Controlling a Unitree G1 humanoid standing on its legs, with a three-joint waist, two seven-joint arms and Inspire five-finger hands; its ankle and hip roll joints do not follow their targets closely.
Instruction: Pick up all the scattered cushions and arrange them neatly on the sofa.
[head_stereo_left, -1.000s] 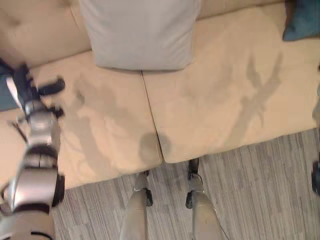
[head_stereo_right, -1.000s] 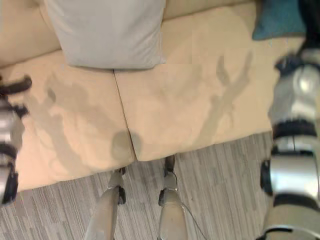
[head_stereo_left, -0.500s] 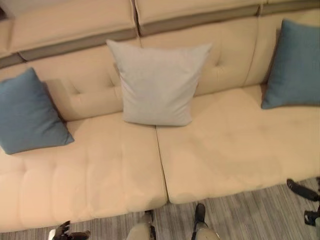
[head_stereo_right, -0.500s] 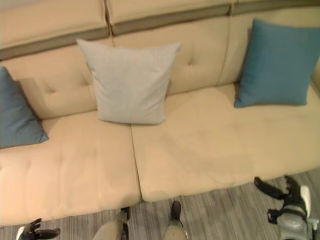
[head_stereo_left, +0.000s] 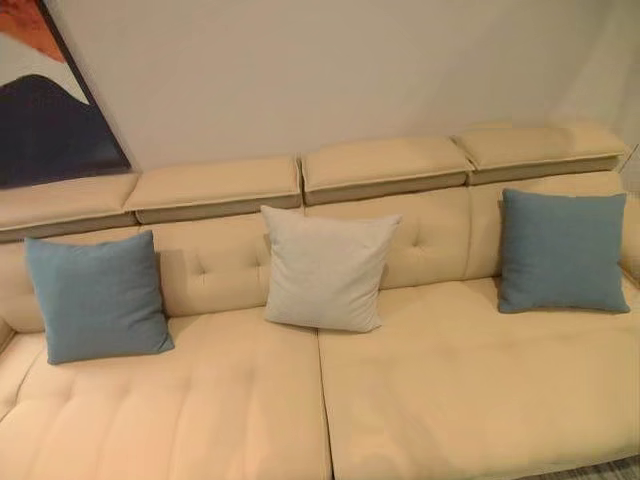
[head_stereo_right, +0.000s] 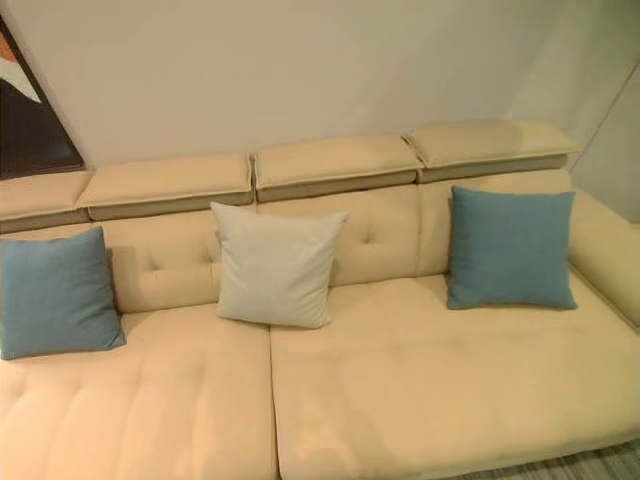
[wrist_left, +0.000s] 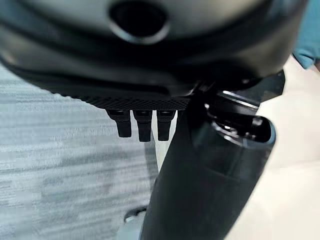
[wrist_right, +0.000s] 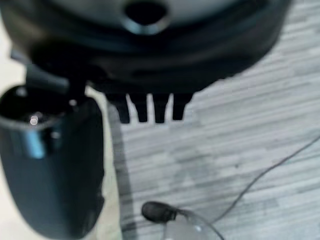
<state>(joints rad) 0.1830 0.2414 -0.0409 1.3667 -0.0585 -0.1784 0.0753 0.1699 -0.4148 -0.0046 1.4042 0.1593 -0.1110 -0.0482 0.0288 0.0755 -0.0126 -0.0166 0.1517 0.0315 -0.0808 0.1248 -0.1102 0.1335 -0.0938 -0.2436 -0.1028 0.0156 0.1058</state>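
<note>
Three cushions stand upright against the backrest of the beige sofa (head_stereo_left: 450, 400): a blue cushion (head_stereo_left: 98, 295) at the left, a light grey cushion (head_stereo_left: 325, 268) in the middle over the seat seam, and a second blue cushion (head_stereo_left: 562, 252) at the right. They are spaced apart and do not touch. My left hand (wrist_left: 150, 60) hangs low over the striped floor beside the sofa's front, its fingers (wrist_left: 142, 125) straight and holding nothing. My right hand (wrist_right: 150, 65) hangs the same way over the floor, fingers (wrist_right: 150, 107) straight and empty.
A dark framed picture (head_stereo_left: 50, 120) hangs on the wall above the sofa's left end. The sofa's arm (head_stereo_right: 605, 250) rises at the far right. Grey striped carpet (wrist_right: 240, 150) lies in front of the sofa.
The camera has tilted up from the seat and floor to the whole sofa and wall. Both arms have dropped out of the eye views. The cushions have not moved.
</note>
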